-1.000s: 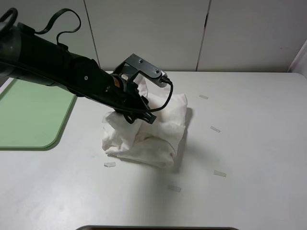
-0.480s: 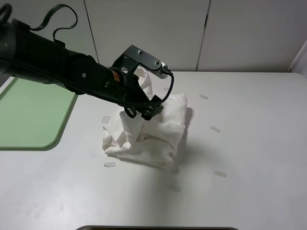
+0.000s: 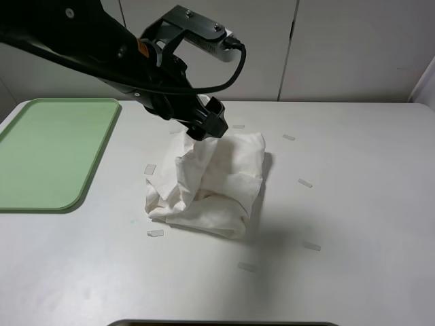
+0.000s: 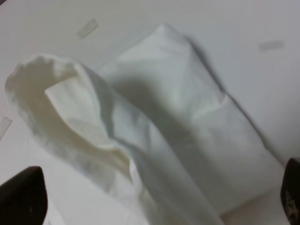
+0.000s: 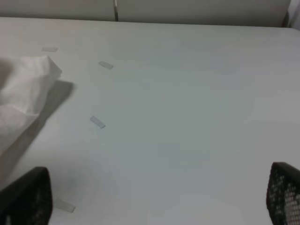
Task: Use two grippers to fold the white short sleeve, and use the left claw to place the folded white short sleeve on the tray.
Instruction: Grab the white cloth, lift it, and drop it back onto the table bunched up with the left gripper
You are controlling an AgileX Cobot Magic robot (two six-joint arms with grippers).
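Note:
The white short sleeve [image 3: 216, 187] lies in a rumpled, bundled heap on the white table, right of the tray [image 3: 51, 153]. A ridge of its cloth stands up toward my left gripper [image 3: 207, 123], which hovers just above the heap's back edge, open and holding nothing. In the left wrist view the white short sleeve [image 4: 154, 126] fills the picture below the left gripper [image 4: 157, 199], whose two fingertips [image 4: 21, 197] stand wide apart. The right gripper [image 5: 154, 197] is open over bare table, with a corner of the white short sleeve [image 5: 23, 89] off to one side. The pale-green tray holds nothing.
Several small clear tape strips [image 3: 304, 183] dot the table around the shirt. White wall panels [image 3: 353, 47] rise behind the table's far edge. A dark edge [image 3: 224, 323] shows at the table's front. The right arm is outside the exterior high view.
The left gripper opened, let go of the shirt and rose up and back from the heap. The shirt stayed where it was, with a ridge of cloth left standing.

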